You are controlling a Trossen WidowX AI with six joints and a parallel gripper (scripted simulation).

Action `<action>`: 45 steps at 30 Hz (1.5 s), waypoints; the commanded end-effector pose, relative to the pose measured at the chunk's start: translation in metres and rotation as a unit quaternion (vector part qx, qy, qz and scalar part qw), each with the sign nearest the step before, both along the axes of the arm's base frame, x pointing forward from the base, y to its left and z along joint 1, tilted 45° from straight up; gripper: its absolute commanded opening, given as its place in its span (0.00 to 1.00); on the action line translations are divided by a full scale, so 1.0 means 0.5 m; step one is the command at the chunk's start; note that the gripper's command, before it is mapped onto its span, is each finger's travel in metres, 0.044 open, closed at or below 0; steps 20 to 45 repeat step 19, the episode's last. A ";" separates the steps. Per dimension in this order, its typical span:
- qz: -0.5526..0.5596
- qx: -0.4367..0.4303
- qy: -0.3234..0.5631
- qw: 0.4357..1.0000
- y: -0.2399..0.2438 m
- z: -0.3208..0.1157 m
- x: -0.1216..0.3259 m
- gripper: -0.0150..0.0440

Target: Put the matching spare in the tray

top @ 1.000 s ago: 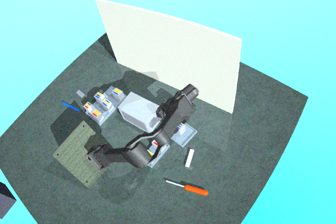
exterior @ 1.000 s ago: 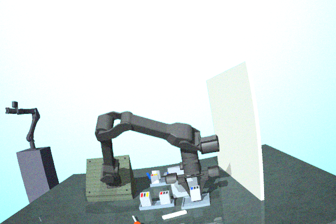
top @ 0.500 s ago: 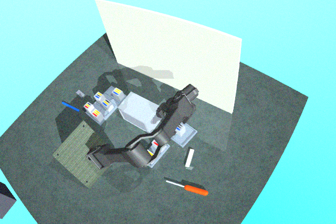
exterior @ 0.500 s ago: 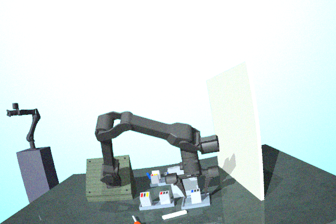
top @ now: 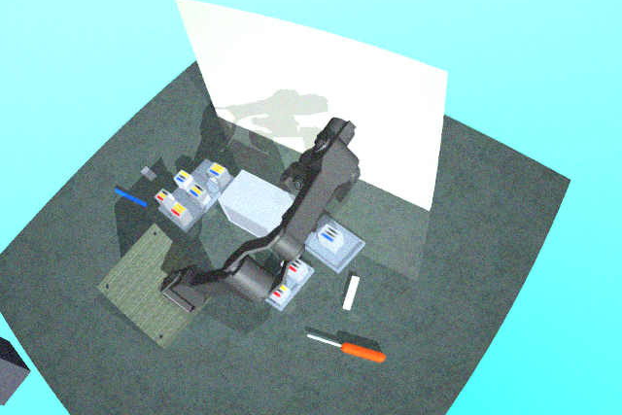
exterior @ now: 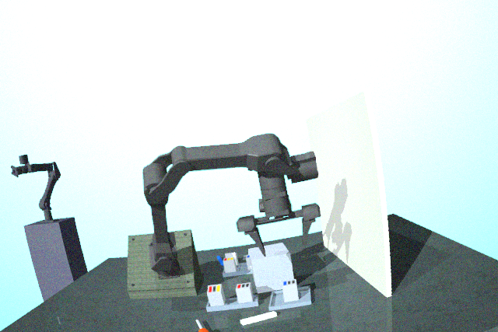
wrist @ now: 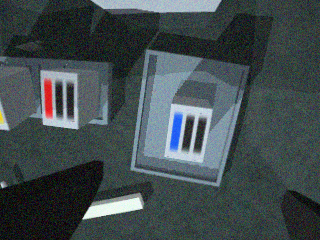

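A white spare (top: 329, 236) (exterior: 289, 291) (wrist: 189, 132) with blue, black and black bars stands upright inside the grey tray (top: 353, 251) (exterior: 304, 301) (wrist: 154, 120). My gripper (exterior: 284, 249) (wrist: 191, 184) is open and empty, its fingers wide apart above the tray and clear of the spare. A spare with red and two black bars (top: 297, 268) (exterior: 243, 292) (wrist: 60, 99) and one with red, black and yellow bars (top: 280, 293) (exterior: 215, 294) stand on a neighbouring rack. I cannot tell which unit is the mounted one, and no code on its back is readable.
A pale box (top: 256, 201) (exterior: 273, 270) stands beside the tray, with several coded units on a grey base (top: 186, 222) beyond it. A tall white panel (top: 321, 79) (exterior: 349, 183) stands behind. A white bar (top: 351, 292) (exterior: 258, 318) (wrist: 117, 206) and an orange screwdriver (top: 362, 352) lie nearby.
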State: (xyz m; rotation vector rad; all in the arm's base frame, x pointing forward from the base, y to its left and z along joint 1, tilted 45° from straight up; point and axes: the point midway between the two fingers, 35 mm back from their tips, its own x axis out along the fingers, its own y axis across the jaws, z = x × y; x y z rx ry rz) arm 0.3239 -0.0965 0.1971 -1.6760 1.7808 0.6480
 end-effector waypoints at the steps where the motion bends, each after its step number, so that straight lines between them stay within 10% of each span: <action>1: -0.007 -0.003 0.003 1.000 0.004 0.010 -0.004 1.00; 45: 0.000 0.000 0.000 1.000 0.003 0.004 -0.001 1.00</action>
